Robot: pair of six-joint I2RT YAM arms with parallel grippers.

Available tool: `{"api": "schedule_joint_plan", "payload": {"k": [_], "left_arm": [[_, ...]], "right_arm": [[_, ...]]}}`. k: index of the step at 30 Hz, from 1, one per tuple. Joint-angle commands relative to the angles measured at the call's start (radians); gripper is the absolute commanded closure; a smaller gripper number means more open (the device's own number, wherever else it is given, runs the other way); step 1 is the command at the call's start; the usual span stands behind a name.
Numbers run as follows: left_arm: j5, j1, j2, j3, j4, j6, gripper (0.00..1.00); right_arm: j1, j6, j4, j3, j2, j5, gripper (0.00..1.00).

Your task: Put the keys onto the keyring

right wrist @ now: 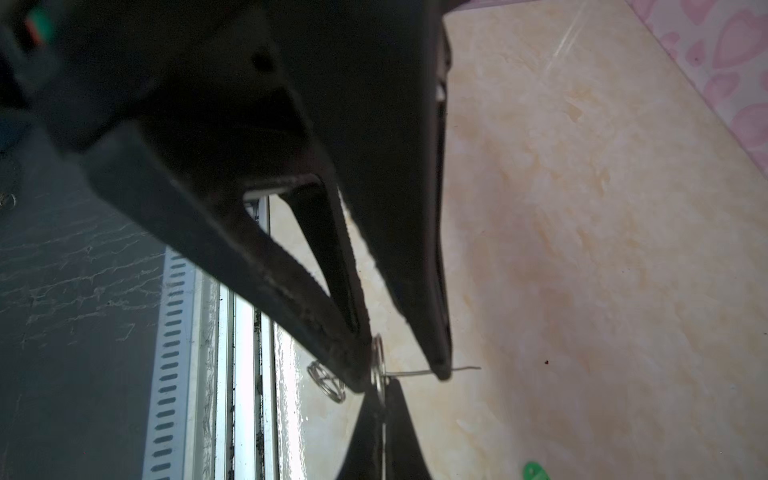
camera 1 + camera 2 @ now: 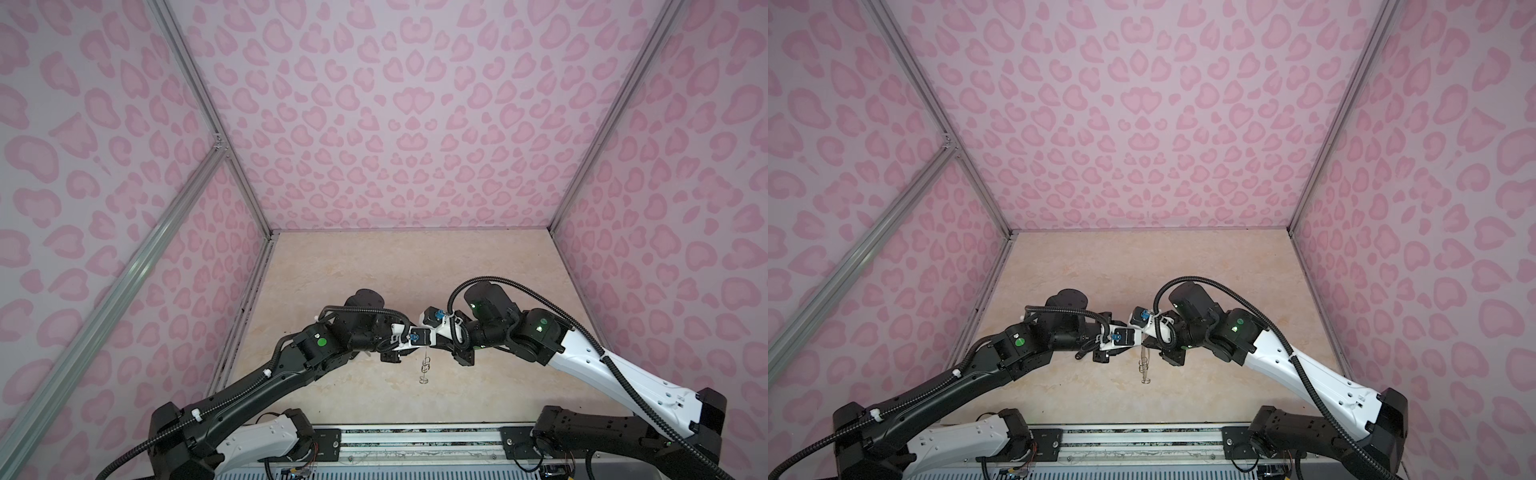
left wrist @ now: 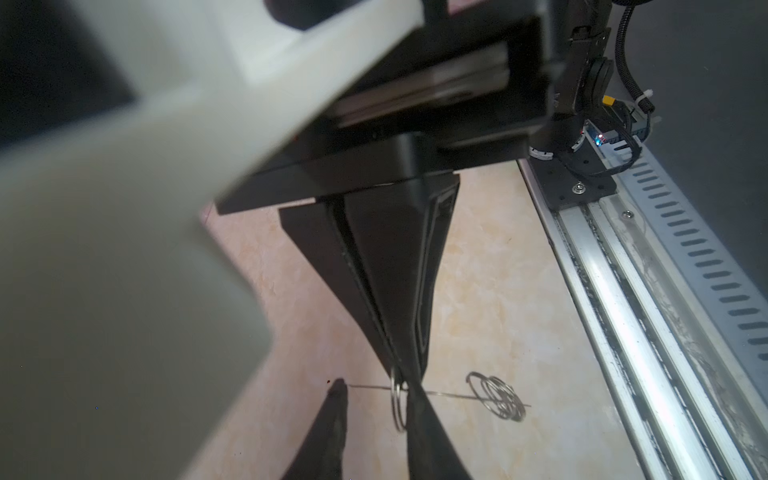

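1. I am watching both arms reaching in over the middle of the surface (image 2: 332, 270). Their tips are meeting at the keyring (image 2: 425, 368), which is showing edge-on in both top views (image 2: 1145, 368) as a thin sliver with small loops on it.
2. The right tool (image 1: 384, 388) is pinching the keyring with its jaws fully together. In the right wrist view the plate is sticking out sideways from the pinched tips as a thin grey line (image 1: 415, 371).
3. The left tool (image 3: 374, 386) is facing it from the opposite side with its jaws standing partly apart. One of its fingertips (image 3: 411, 395) is sitting right beside the right tool's tip (image 3: 405, 372), against the plate, and the other is sitting near the plate's end. I am not seeing it clamp anything.
4. One of the wire rings (image 3: 397, 405) is hanging on the plate in the gap between the left fingers. A cluster of others (image 3: 496, 399) is sitting further along the plate, on the side toward the front rail (image 3: 602, 270).
5. The keyring is hanging well clear of the surface.
6. A green key tag (image 1: 534, 471) is lying on the surface at the very edge of the right wrist view, apart from the keyring, with the rest of that key cut off by the frame.
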Motion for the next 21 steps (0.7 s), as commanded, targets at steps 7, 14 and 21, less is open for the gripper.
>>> {"api": "schedule_joint_plan", "payload": {"k": [7, 14, 21], "left_arm": [[-0.018, -0.007, 0.016, 0.024, -0.016, 0.007, 0.9], [-0.013, -0.007, 0.029, 0.03, -0.033, -0.006, 0.97], [0.048, 0.015, 0.02, 0.011, 0.034, -0.071, 0.97]], "right_arm": [[0.003, -0.005, 0.004, 0.006, -0.003, -0.012, 1.0], [0.003, -0.006, 0.017, 0.003, -0.011, -0.005, 1.0], [0.002, -0.035, 0.088, -0.082, -0.116, 0.113, 0.79]]}}
